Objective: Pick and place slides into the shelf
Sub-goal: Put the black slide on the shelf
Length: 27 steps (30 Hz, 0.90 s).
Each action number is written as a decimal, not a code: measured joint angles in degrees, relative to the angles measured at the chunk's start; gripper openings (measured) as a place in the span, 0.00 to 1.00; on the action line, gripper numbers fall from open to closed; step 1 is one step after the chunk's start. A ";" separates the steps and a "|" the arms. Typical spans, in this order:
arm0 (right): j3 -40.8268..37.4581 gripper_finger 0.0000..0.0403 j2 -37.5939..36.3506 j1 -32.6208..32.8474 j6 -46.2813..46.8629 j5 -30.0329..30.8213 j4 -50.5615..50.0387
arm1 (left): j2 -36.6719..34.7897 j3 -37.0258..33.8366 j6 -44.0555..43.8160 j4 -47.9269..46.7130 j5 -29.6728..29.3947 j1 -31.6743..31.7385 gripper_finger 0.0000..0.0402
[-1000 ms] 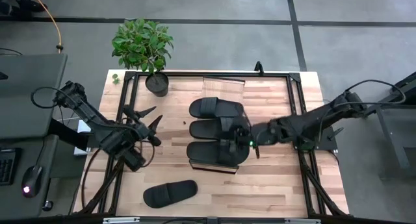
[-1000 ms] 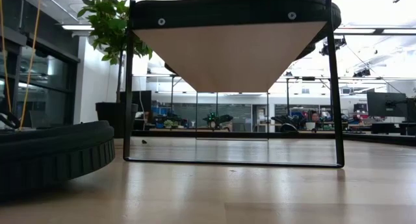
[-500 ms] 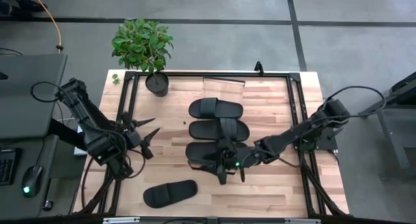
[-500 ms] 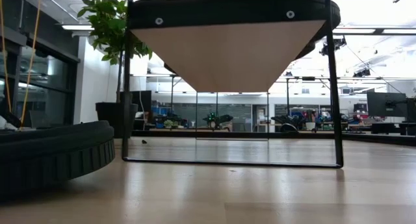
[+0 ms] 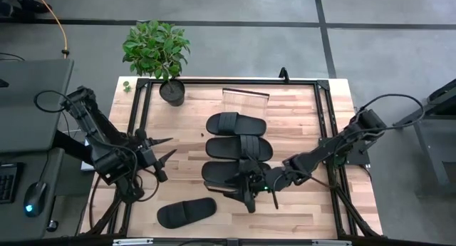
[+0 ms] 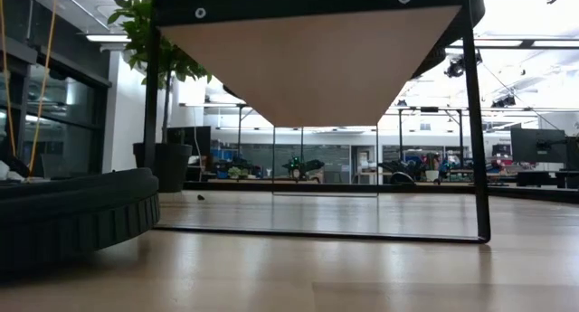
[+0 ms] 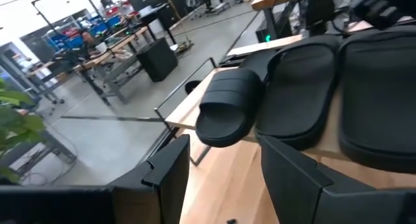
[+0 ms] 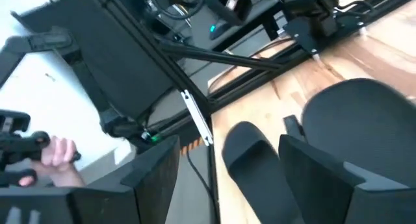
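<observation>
Three black slides (image 5: 236, 147) lie side by side on the shelf, whose bare far end (image 5: 246, 98) shows past them. The low view looks up at the plank's underside (image 6: 308, 68). A fourth slide (image 5: 187, 212) lies flat on the table at the near left, and it shows in the low view (image 6: 72, 212) and the right wrist view (image 8: 250, 159) too. My right gripper (image 5: 261, 201) is open at the shelf's near end, beside the nearest slide (image 8: 364, 120). My left gripper (image 5: 171, 147) hangs open and empty left of the shelf, facing the slides (image 7: 227, 107). My right gripper stands open over the shelf's near end, one finger (image 8: 325, 178) close beside the nearest slide. The gripper itself hides the place, so I cannot tell whether it touches the slide or the shelf.
A potted plant (image 5: 157, 50) stands at the table's far left corner. Black frame rails (image 5: 329, 118) run along the table's sides. Bare tabletop (image 5: 306, 217) lies at the near right. A person's hand (image 8: 58, 156) shows beyond the table's near edge.
My right gripper has gone down and toward the table's near edge, from over the nearest slide to the shelf's near end. The shelf with its three slides has slid a little toward the near edge. My left gripper has swung toward the table's near edge, turning somewhat.
</observation>
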 joint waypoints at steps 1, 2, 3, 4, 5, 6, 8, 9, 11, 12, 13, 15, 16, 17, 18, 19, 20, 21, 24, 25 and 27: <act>-0.07 0.63 -0.66 -0.23 -0.53 0.03 -1.29 | 0.04 0.00 0.03 0.30 0.00 -0.43 0.43; -0.08 0.63 -1.32 -0.49 -0.84 0.02 -2.29 | 0.07 0.00 0.15 0.77 -0.04 -0.84 0.43; -0.08 0.63 -2.15 -0.85 -1.03 0.09 -3.66 | 0.09 0.00 0.35 1.17 -0.15 -1.29 0.43; -0.06 0.63 -3.08 -1.19 -1.25 0.40 -5.45 | 0.09 0.00 0.64 1.69 -0.14 -1.73 0.43; -0.06 0.63 -3.84 -1.52 -1.61 0.58 -7.23 | 0.09 0.00 1.35 2.63 0.08 -2.11 0.43; -0.06 0.63 -4.48 -1.95 -1.67 0.99 -8.75 | 0.09 0.00 2.27 3.82 0.92 -2.47 0.43; -0.08 0.63 -6.06 -2.45 -1.94 1.88 -12.61 | 0.09 0.00 4.27 6.52 3.88 -3.09 0.43; -0.08 0.63 -6.86 -2.69 -1.97 2.18 -13.82 | 0.09 0.00 4.98 8.28 5.83 -3.44 0.43; -0.06 0.63 -8.64 -3.24 -2.06 3.11 -16.77 | 0.10 0.00 6.10 12.05 10.22 -3.77 0.43; -0.05 0.63 -9.33 -3.47 -2.41 3.55 -18.04 | 0.16 0.00 6.37 14.19 12.08 -4.08 0.43; -0.06 0.63 -9.96 -3.76 -3.08 3.80 -19.50 | 0.29 0.00 6.43 16.20 13.60 -4.46 0.43; -0.06 0.63 -11.10 -4.28 -4.04 3.96 -21.56 | 0.71 0.00 6.39 19.69 15.79 -5.37 0.43; -0.06 0.63 -11.75 -4.57 -4.60 3.97 -22.41 | 0.88 0.00 6.14 21.60 16.40 -5.78 0.43; -0.06 0.63 -12.36 -4.87 -4.94 3.99 -23.14 | 1.00 0.00 5.89 23.28 16.90 -6.30 0.43; -0.04 0.63 -12.85 -5.20 -5.14 3.96 -23.86 | 1.11 0.00 5.49 25.12 17.68 -6.71 0.43; -0.04 0.63 -13.29 -5.46 -5.61 3.97 -24.98 | 1.16 0.00 4.78 26.51 18.46 -7.08 0.43; -0.04 0.63 -13.56 -5.76 -5.97 3.96 -25.96 | 1.17 0.00 3.68 27.55 19.23 -7.49 0.43; -0.04 0.63 -13.83 -6.07 -6.23 3.95 -26.67 | 1.30 0.00 2.09 28.40 19.94 -7.75 0.43; -0.04 0.63 -14.71 -7.13 -6.50 3.96 -29.25 | 2.08 0.00 -3.38 29.11 22.10 -8.50 0.43; -0.04 0.63 -14.92 -7.49 -6.51 3.98 -30.20 | 2.36 0.00 -5.52 29.00 22.76 -8.69 0.43; -0.04 0.63 -15.01 -8.34 -6.52 3.98 -31.82 | 3.43 -0.02 -9.72 29.18 24.13 -8.92 0.43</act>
